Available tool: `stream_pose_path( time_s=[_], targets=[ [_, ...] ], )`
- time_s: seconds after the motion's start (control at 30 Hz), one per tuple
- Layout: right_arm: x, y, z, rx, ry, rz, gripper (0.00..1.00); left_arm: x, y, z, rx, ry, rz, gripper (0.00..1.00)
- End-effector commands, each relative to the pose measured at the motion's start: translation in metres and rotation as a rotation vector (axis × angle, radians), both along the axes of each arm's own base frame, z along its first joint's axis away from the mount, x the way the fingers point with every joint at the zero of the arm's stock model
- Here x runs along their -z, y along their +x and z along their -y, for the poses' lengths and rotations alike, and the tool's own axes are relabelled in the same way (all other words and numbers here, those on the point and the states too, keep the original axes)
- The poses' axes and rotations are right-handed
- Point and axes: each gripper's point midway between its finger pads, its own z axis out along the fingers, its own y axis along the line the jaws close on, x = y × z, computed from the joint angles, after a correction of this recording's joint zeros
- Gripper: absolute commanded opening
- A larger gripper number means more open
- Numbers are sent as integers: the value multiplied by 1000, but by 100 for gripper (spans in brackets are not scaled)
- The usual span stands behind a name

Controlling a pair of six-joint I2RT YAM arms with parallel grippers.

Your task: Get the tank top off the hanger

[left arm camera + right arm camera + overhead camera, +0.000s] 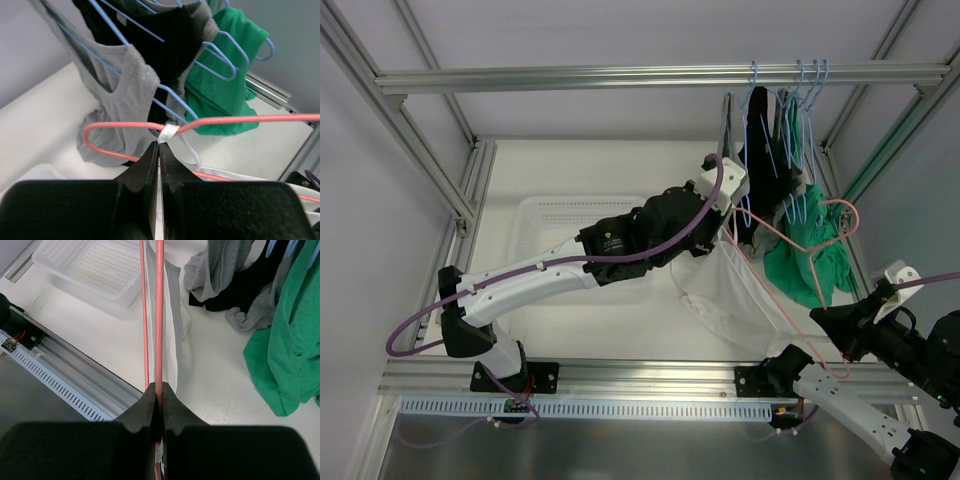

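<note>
A: L gripper [159,146], status?
B: Closed. Tips pinch the strap of the white tank top [168,132], right where it wraps the pink hanger [225,119].
A: R gripper [159,388]?
B: Clamped on the hanger wire, which runs straight ahead of it. Tank top fabric hangs just right of that wire.
A: Anything else nearby?
B: Grey top [125,85] & green shirt [225,85] hang beyond the L tips. Basket [85,270] is ahead-left of R.

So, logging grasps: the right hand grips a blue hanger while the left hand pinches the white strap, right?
No: the hanger in the right hand is pink, not blue, per the right wrist view. The left hand does pinch the white strap.
</note>
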Motion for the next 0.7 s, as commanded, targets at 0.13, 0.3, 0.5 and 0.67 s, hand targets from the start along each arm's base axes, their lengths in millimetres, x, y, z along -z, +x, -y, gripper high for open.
stream_pose_path(
  time_s=[0.13,0.3,0.5,0.67],
  targets=[
    [10,-5,-7,-83,-31,21,0,-55,20,-45,-204,-128,74,0],
    [12,-15,-1,-108,-37,38,0,-63,32,-59,-321,-160,81,0],
    [3,-37,2,-195,16,113,0,-60,47,-86,-444,-216,45,0],
    [-6,-46,10,-195,66,180,0,-60,46,-89,-433,-250,18,0]
  ],
)
